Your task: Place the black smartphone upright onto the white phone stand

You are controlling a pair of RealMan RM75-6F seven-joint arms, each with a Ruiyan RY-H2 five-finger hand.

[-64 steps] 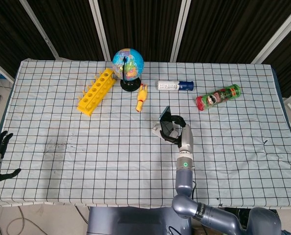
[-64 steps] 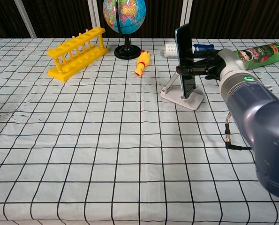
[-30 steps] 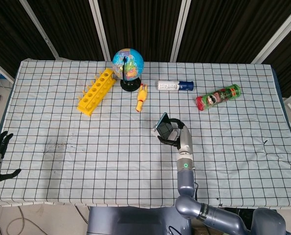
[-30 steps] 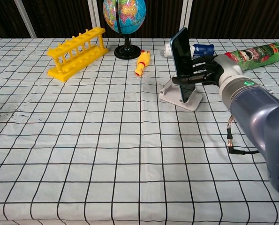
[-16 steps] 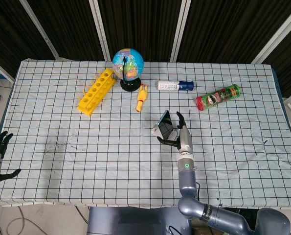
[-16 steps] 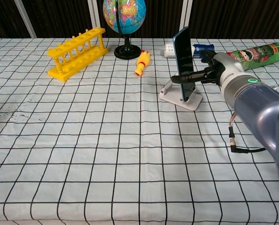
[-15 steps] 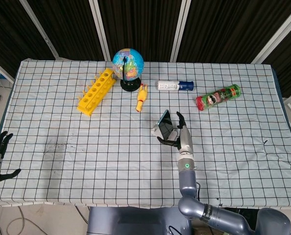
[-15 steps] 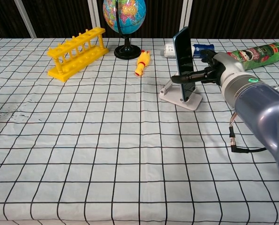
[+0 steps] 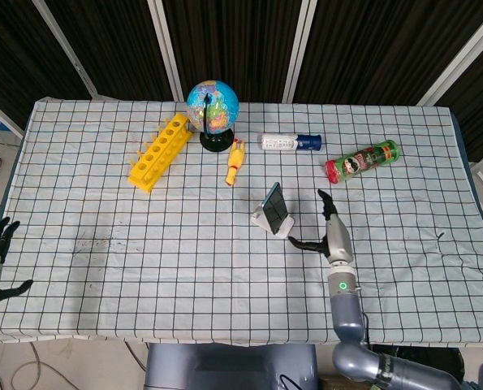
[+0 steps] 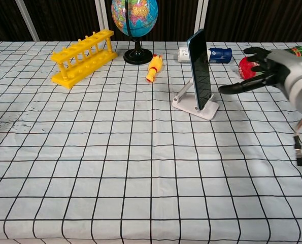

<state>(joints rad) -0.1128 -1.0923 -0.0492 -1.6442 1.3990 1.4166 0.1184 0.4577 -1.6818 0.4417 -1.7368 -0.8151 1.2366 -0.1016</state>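
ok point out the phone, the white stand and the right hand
black smartphone (image 10: pixel 200 68), chest view, middle of its screen
white phone stand (image 10: pixel 203 111), chest view, its flat base
right hand (image 10: pixel 269 68), chest view, the palm
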